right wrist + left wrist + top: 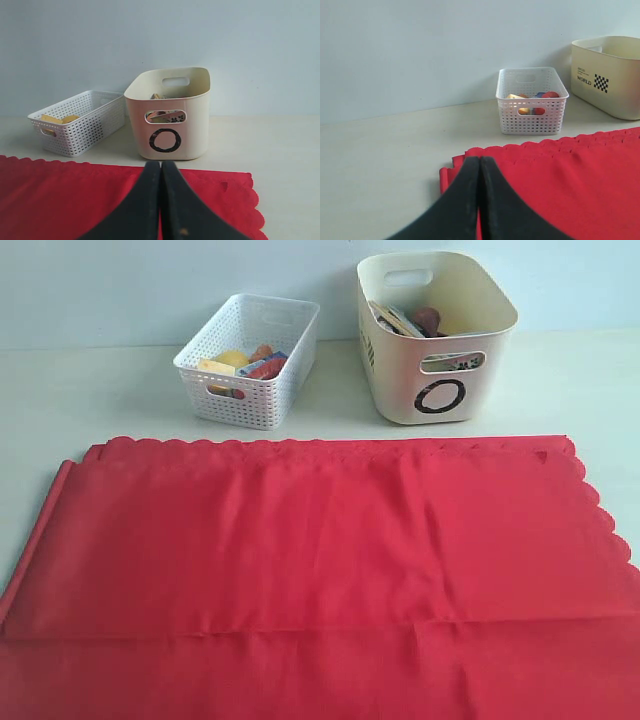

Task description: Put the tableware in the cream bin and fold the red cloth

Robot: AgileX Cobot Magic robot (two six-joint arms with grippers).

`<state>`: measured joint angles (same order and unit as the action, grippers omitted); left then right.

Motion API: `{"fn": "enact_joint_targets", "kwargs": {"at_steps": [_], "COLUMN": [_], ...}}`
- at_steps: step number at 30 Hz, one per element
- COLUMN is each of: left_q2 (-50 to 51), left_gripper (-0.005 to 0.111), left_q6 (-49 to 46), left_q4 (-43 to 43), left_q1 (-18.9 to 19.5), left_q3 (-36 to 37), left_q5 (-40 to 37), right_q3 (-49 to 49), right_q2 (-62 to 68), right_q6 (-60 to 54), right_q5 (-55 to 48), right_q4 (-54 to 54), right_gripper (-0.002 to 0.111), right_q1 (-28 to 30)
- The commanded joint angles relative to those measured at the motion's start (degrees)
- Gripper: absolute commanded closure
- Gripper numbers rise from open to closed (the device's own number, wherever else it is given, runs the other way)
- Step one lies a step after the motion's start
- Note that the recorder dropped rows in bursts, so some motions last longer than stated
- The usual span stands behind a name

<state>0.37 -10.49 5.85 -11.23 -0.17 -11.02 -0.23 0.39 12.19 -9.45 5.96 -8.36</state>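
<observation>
1. Where the lower half of the exterior view is all one colour, a large plain red cloth with scalloped edges lies spread flat on the pale tabletop. Its scallops run along the far edge and down the right side of the frame.
2. A faint crease crosses the red cloth low in the frame. At the left its edge looks turned over into a narrow roll.
3. Right of centre in the upper part of the frame stands a tall cream bin of smooth plastic, with cut-out handles and a dark ring mark on its front. It sits just behind the cloth's far edge, with a strip of bare table between them.
4. Inside the cream bin I can make out a brownish rounded piece and some pale flat pieces, too blurred to name.
5. Left of the bin and near it, a low white perforated basket holds small yellow, red and blue bits.
6. From the left wrist view, the left gripper has its black fingers clenched tip to tip with nothing showing between them. It hangs over a corner of the cloth, with the basket beyond.
7. From the right wrist view, the right gripper is clenched the same way and empty. It is poised over the cloth's far edge and points toward the bin's ring mark.
</observation>
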Motion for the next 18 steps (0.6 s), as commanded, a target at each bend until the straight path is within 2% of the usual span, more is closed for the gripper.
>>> {"fn": "enact_joint_targets", "kwargs": {"at_steps": [1, 18], "left_q2": [-0.37, -0.37], "left_gripper": [0.106, 0.106], "left_q6": [0.21, 0.10], "left_q4": [0.03, 0.03], "left_q1": [-0.35, -0.35], "left_q3": [0.17, 0.17], "left_q5": [0.05, 0.05], "right_q3": [0.23, 0.23], "right_q2": [-0.39, -0.39], "right_q6": [-0.18, -0.18], "right_q5": [0.02, -0.80], "right_q4": [0.02, 0.02], "right_gripper": [0.108, 0.108], "right_q1": [0.04, 0.04]}}
